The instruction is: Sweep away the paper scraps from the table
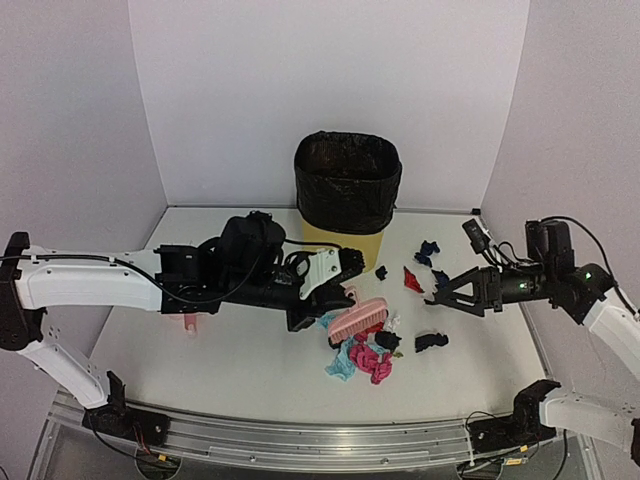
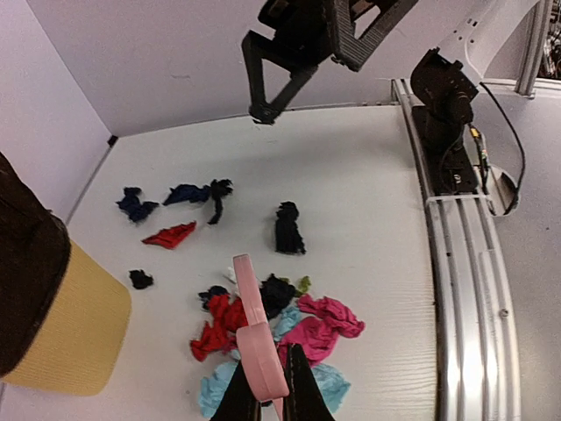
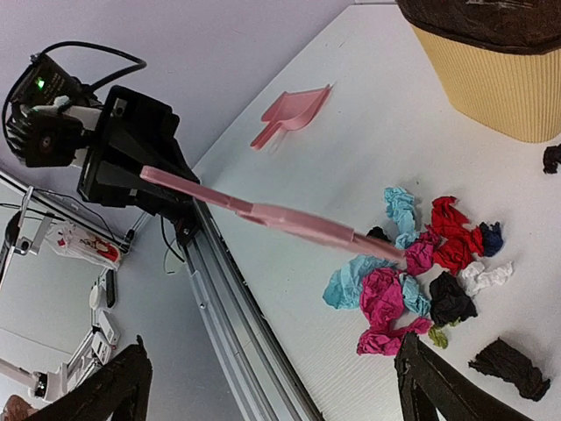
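Observation:
My left gripper [image 2: 272,396] is shut on the handle of a pink brush [image 2: 252,323], whose head [image 1: 358,318] hangs above a pile of paper scraps [image 1: 365,352] in red, pink, light blue and black near the middle of the table [image 1: 250,375]. Looser scraps lie beyond the pile: a black one [image 1: 431,342], a red one [image 1: 412,280] and navy ones [image 1: 428,250]. My right gripper [image 1: 445,292] hangs open above the right side of the table, holding nothing, with the pile [image 3: 412,281] ahead of its fingers [image 3: 434,377].
A yellow bin [image 1: 347,195] lined with a black bag stands at the back centre. A pink dustpan [image 3: 294,110] lies on the table's left side, under the left arm. A metal rail [image 1: 300,440] runs along the front edge.

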`<state>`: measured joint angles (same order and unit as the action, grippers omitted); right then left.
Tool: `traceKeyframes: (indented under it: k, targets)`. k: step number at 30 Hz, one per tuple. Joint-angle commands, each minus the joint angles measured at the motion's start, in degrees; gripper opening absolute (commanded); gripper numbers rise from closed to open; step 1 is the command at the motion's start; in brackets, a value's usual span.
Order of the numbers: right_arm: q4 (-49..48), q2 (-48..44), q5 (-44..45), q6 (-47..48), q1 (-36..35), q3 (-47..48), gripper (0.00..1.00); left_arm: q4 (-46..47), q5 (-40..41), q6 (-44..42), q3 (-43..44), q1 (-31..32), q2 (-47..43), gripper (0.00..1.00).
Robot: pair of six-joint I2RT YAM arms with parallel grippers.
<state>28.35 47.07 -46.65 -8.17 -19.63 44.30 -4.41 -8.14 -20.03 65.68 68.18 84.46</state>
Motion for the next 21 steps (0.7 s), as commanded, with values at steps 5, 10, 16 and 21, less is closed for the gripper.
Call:
traceKeyframes:
  k: [5, 10, 16, 21]
  targets:
    - [3.8, 16.7, -7.0, 22.3, -8.9, 9.9, 0.91, -4.0, -11.1, 10.1, 1.5, -0.4, 2.1, 0.0]
    - [13.8, 25.4, -8.9, 35.2, -13.4, 17.2, 0.87, -4.0, -15.7, 9.8, 3.0, -0.4, 1.5, 0.0]
    - [19.5, 30.5, -9.0, 41.2, -19.5, 18.8, 0.87, -2.9, -16.0, 11.8, 2.6, -0.9, 0.2, 0.0]
    - [22.4, 32.6, -6.9, 43.7, -23.2, 19.2, 0.85, -2.0, -17.6, 12.4, 2.5, -1.0, -0.4, 0.0]
